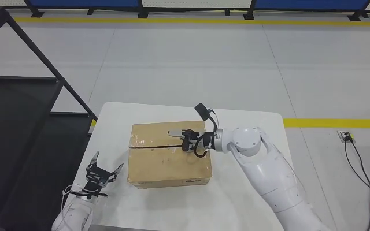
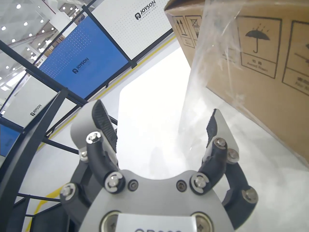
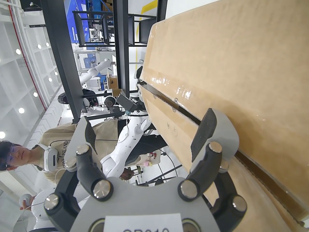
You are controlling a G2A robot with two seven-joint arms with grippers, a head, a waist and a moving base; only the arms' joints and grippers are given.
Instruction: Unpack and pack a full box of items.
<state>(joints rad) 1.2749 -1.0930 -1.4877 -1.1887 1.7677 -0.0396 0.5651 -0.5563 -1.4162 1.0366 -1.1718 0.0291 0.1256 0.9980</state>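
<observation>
the cardboard box (image 1: 167, 164) sits shut in the middle of the white table (image 1: 144, 202), and each gripper is placed against it differently.

the right gripper (image 1: 178, 137) hangs over the box's top, with the box directly beneath it. in the right wrist view the right gripper (image 3: 147, 124) is released, its fingers spread wide and grasping nothing. one finger (image 3: 210, 131) lies low over the box (image 3: 229, 61) just beside the seam (image 3: 169, 102) between the two top flaps. the other finger is raised in the air, well apart from the cardboard. whether the low finger touches the flap cannot be told.

the left gripper (image 1: 104, 172) is down by the tabletop, off the box's end, near but apart from it. from the left wrist view the left gripper (image 2: 160, 126) is also released and holding nothing, fingers wide. the box (image 2: 265, 49) rises ahead of it and to one side, its printed side face turned toward it. a strip of clear film (image 2: 212, 56) runs down from that face toward the gap between the fingers, closer to one finger (image 2: 217, 126). contact there cannot be told.
</observation>
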